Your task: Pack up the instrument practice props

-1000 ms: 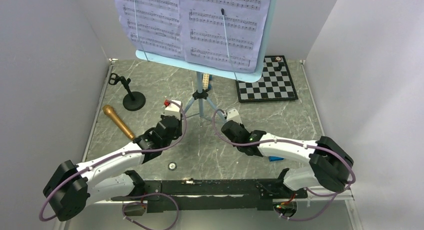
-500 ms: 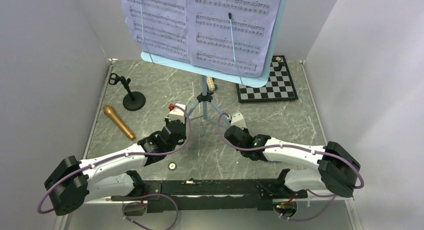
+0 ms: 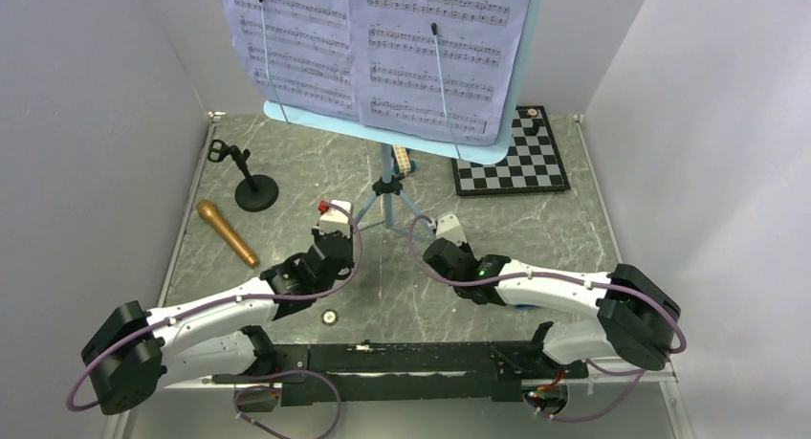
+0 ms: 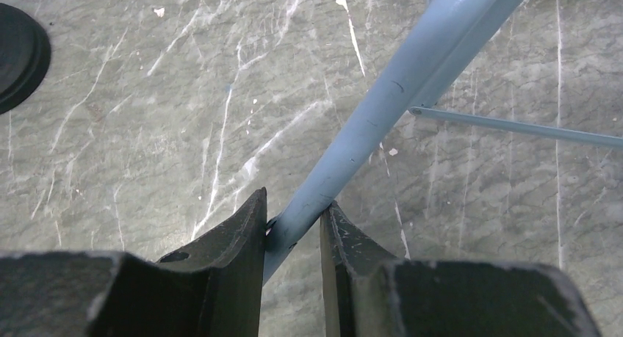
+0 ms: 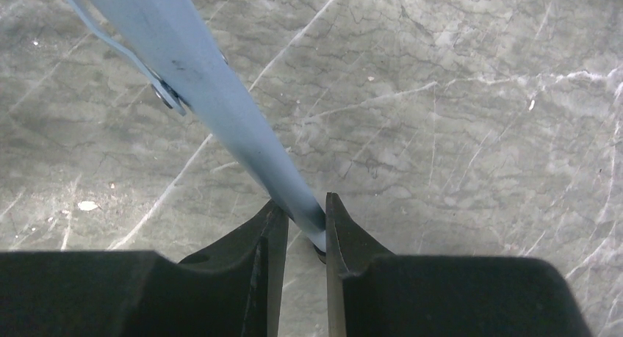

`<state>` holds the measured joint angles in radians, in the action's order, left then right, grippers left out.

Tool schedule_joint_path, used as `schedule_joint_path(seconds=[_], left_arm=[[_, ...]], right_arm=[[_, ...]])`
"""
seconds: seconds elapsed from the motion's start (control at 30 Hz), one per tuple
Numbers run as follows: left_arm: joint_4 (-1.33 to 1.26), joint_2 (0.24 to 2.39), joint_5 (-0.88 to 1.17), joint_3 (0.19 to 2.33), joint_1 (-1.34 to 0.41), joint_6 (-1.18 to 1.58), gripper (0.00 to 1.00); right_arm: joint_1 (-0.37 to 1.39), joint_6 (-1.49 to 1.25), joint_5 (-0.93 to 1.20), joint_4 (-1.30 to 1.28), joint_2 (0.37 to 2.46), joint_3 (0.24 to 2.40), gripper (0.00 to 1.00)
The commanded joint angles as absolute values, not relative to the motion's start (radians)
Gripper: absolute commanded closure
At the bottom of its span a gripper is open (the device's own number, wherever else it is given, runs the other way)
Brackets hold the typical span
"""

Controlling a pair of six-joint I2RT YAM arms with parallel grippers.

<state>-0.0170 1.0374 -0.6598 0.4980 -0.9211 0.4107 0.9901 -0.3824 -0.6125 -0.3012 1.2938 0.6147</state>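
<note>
**Q:** Where does the light-blue music stand (image 3: 386,164) sit?

**A:** Upright at mid-table, with its tripod spread toward the arms. Its desk, high in the overhead view, carries the white sheet-music pages (image 3: 383,47), each held by a thin retaining arm.

**Q:** How does it lie relative to the claws?

**A:** Each claw takes one front leg near its lower end. At the left gripper (image 4: 294,214), the left leg (image 4: 397,87) runs up and to the right out of the jaws. Both fingers press on the tube, so the claw is clamped on that leg. At the right gripper (image 5: 303,216), the right leg (image 5: 213,95) runs up and to the left, its tip pinched between the fingers in the same way. The legs meet at the black hub (image 3: 385,185), which lies between the two wrists and beyond them. Whether the feet touch the surface cannot be told.

**Q:** And the remaining props?

**A:** The gold-brown microphone (image 3: 228,232) lies flat on the marble table (image 3: 564,219), left of the left gripper and apart from it. The small black mic stand (image 3: 251,186) stands upright just behind the microphone, near the left edge. Neither claw touches either one.

**Q:** Anything else?

**A:** A black-and-white chessboard (image 3: 512,162) lies at the far right. From above, the desk's corner overlaps it.
</note>
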Motion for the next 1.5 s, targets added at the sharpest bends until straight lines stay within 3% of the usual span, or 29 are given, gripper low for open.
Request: schedule_joint_path(seconds=[0.0,0.6,1.07,1.13,1.2,1.3,1.47], left_arm=[[0.074,1.014,-0.606,0.452,-0.945,0.536,1.0],[0.269,0.848,-0.695,0.381,-0.946,0.683,1.0],[0.207,0.924,-0.658,0.388,-0.95,0.679,1.0],[0.231,0.936,-0.667,0.407,-0.95,0.686,0.99],[0.267,0.943,-0.681,0.43,-0.95,0.701,0.93],[0.314,0.93,-0.699,0.45,-0.95,0.724,0.69],[0.333,0.874,-0.709,0.469,-0.95,0.714,0.41]], right_arm=[[0.978,-0.437,-0.518,-0.147,1.359,0.636,1.0],[0.9,-0.341,-0.406,0.019,1.487,0.636,1.0],[0.815,-0.303,-0.353,0.054,1.571,0.648,1.0],[0.816,-0.306,-0.352,0.039,1.577,0.659,0.92],[0.817,-0.311,-0.345,0.023,1.579,0.673,0.77],[0.817,-0.324,-0.34,0.005,1.558,0.685,0.57],[0.818,-0.345,-0.332,-0.035,1.479,0.695,0.41]])
